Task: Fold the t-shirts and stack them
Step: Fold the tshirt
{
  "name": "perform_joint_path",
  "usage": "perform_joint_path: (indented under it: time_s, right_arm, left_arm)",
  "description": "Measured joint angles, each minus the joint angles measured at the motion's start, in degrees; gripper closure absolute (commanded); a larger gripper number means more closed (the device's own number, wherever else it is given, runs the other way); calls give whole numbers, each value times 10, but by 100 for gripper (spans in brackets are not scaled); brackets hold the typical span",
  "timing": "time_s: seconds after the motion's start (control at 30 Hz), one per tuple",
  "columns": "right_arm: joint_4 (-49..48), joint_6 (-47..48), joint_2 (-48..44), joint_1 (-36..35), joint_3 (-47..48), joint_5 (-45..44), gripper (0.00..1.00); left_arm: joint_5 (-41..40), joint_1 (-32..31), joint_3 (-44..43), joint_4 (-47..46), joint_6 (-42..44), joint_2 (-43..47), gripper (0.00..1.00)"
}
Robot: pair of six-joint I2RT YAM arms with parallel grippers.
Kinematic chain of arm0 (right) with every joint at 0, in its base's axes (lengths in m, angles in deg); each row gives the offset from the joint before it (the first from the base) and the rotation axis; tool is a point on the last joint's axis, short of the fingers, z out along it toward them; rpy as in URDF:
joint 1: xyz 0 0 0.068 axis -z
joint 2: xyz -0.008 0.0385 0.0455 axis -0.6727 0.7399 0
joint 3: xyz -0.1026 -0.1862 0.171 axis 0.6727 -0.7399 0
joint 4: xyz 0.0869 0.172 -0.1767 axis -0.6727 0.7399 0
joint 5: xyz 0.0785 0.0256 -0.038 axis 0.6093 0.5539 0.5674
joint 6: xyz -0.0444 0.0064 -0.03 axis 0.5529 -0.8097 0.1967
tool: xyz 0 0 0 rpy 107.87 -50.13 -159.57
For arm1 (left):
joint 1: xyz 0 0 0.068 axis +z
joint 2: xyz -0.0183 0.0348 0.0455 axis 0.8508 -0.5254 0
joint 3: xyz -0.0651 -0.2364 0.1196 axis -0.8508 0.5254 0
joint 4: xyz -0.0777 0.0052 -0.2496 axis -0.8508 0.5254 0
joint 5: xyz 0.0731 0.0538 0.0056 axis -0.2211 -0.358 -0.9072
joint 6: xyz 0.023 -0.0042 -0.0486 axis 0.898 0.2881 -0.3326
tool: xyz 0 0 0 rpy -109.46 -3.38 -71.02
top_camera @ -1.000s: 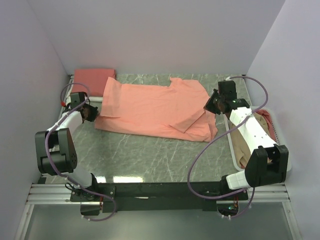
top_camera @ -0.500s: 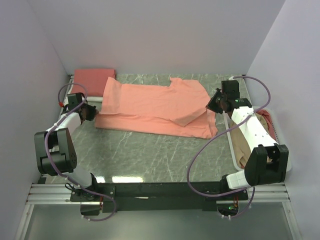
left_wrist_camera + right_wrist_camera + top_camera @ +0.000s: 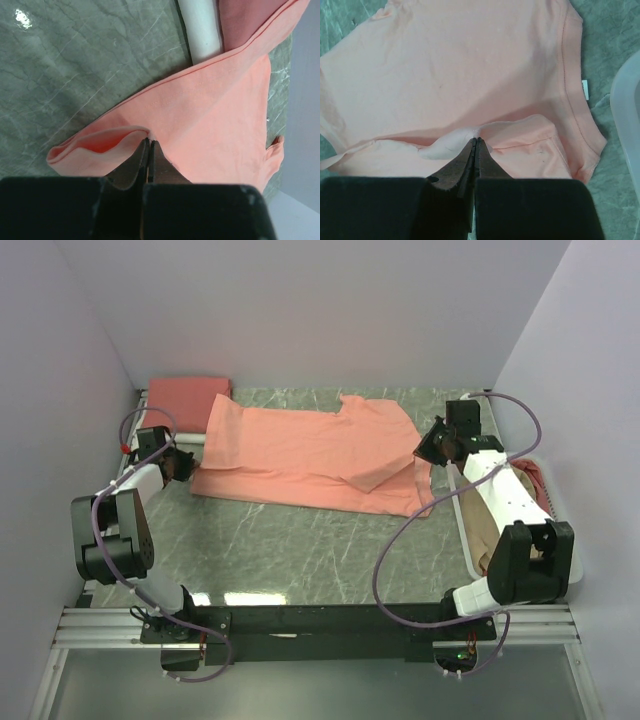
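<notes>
Two claws on one shirt, is that right?
Yes. The salmon-pink t-shirt (image 3: 300,450) lies spread across the far half of the bench (image 3: 300,550), and each arm has an edge of it.
How does the left claw (image 3: 149,142) stand?
Jaws pressed together on a fold of cloth at the shirt's left edge, low over the bench.
And the right claw (image 3: 476,142)?
Same: closed tight on a bunched bit of fabric at the shirt's right side, beside a flap of cloth doubled over the body.
Where are the other shirts?
One folded salmon shirt (image 3: 187,396) sits in the far left corner, just beside the spread one. More lie in the white basket (image 3: 468,540) at the right edge: a tan shirt (image 3: 487,530) and a reddish cloth (image 3: 535,480), both partly hidden by the right arm (image 3: 500,495).
</notes>
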Motion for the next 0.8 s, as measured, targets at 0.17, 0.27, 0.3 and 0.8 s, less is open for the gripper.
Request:
perform_joint_path:
  time_s: [0.17,0.27,0.3,0.8]
  right_arm:
    - [-10,0,25,7,0,5,100]
    - [-15,0,44,13,0,13,100]
    - [-17,0,52,16,0,15,99]
    - [-42,12,130,14,33,13,47]
  left_arm:
    - [6,2,0,-12,0,-12,99]
    - [10,4,0,-16,0,-19,91]
    - [10,5,0,-17,0,-22,82]
    - [-5,15,2,-18,9,34,49]
